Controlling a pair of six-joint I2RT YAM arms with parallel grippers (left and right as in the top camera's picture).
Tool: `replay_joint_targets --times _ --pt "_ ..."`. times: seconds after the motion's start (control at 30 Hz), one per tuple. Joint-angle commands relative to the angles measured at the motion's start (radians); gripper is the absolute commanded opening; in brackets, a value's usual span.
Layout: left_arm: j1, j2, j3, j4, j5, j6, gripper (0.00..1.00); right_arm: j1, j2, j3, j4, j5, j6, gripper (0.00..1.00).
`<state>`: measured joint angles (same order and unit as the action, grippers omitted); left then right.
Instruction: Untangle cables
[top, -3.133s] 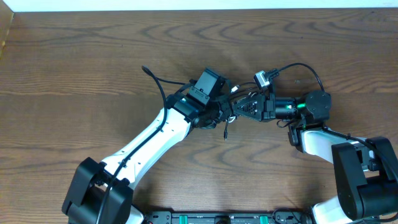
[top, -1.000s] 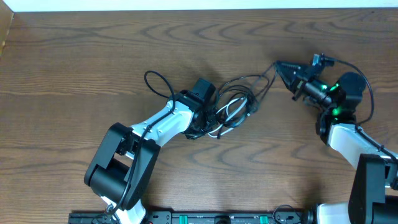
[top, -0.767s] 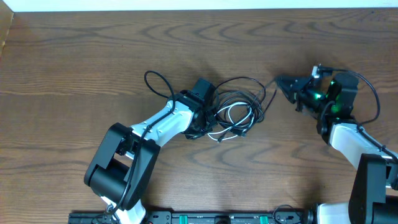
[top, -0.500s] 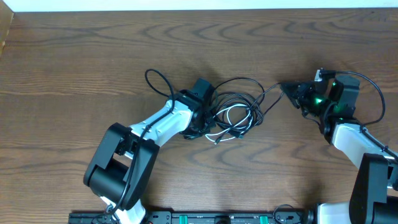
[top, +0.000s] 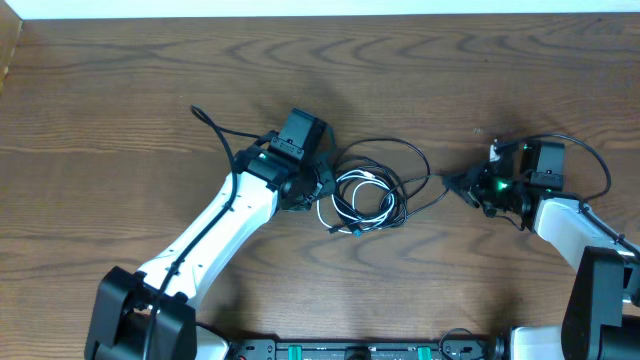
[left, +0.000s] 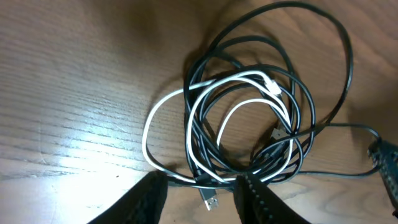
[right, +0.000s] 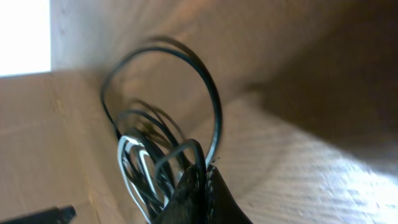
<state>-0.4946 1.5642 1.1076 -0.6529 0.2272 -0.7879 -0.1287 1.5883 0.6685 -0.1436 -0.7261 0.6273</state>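
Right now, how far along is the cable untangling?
Nothing separated yet: the white cable lies looped inside the black cables. In hand: right pincer pinches one of the black cables; left pincer open above them, holding nothing. Left: pulling them all apart.

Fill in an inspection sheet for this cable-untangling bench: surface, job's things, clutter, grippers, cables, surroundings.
Surface: wooden table, brown grain.
Job's things: white cable looped through the black cables, one tangled pile mid-table.
Clutter: nothing seen.
Grippers: left gripper open at the pile's edge, holding nothing; right gripper shut on one of the black cables, which stretches from the pile to it.
Cables: arm leads arch off both wrists, apart from the pile.
Surroundings: white strip along the far edge.
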Motion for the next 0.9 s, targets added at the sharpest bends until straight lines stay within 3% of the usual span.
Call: replay_joint_targets --times 0.0,0.2,0.4,0.6,0.63,0.73,0.87 --pt "-0.029 0.028 -0.005 -0.005 0.031 -0.003 0.43 -0.007 -0.01 0.007 -0.069 -0.005 -0.127 0.01" --pt "-0.136 0.091 -0.006 -0.006 0.029 -0.085 0.43 -0.007 -0.01 0.005 -0.26 0.092 -0.188 0.01" --pt "-0.222 0.198 -0.008 0.002 -0.043 -0.241 0.44 -0.007 -0.01 0.004 -0.391 0.107 -0.189 0.01" --pt "-0.245 0.301 -0.008 0.068 -0.058 -0.243 0.43 0.013 -0.01 0.002 -0.444 0.107 -0.2 0.01" --pt "-0.243 0.312 -0.008 0.076 -0.064 -0.243 0.4 0.015 -0.01 0.002 -0.444 0.107 -0.221 0.01" --pt "-0.242 0.338 -0.008 0.083 -0.122 -0.243 0.08 0.014 -0.01 0.002 -0.44 0.13 -0.336 0.01" --pt "-0.242 0.346 -0.008 0.075 -0.22 -0.234 0.08 0.012 -0.01 0.003 -0.452 0.278 -0.348 0.01"
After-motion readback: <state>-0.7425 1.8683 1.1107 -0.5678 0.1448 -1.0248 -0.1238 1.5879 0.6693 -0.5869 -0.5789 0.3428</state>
